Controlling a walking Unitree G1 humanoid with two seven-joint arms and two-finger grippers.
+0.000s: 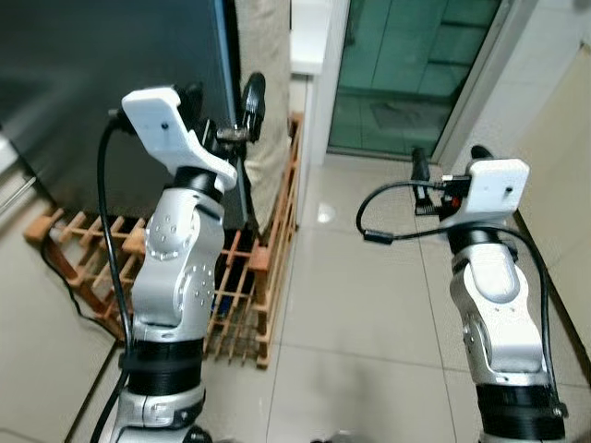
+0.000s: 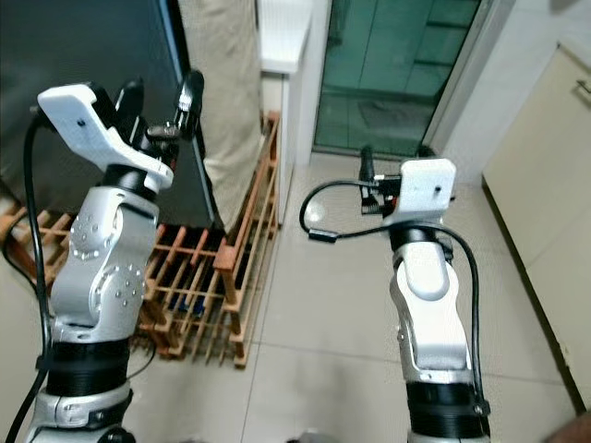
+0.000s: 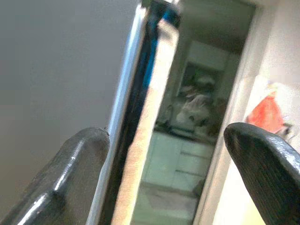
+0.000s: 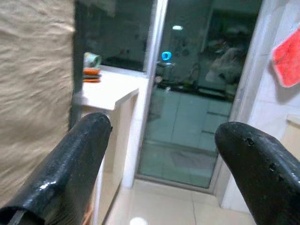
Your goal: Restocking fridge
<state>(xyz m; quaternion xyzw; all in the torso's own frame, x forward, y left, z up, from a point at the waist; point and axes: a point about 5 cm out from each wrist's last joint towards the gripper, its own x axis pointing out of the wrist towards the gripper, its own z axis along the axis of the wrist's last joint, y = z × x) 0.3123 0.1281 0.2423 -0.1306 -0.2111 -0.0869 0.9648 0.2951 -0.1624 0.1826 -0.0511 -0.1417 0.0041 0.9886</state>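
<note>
The opening step is judged in hand: the left gripper (image 1: 242,109), fingers apart, is raised at the dark fridge door's (image 1: 102,83) edge, which must next be caught, while the right gripper (image 1: 448,166) is held spread and empty.

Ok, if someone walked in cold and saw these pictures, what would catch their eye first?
Probably the left gripper, raised with fingers open at the edge of the big dark fridge door. Next, the wooden rack on the tiled floor at the fridge's foot. The right gripper, also open, is held up towards the glass door.
</note>
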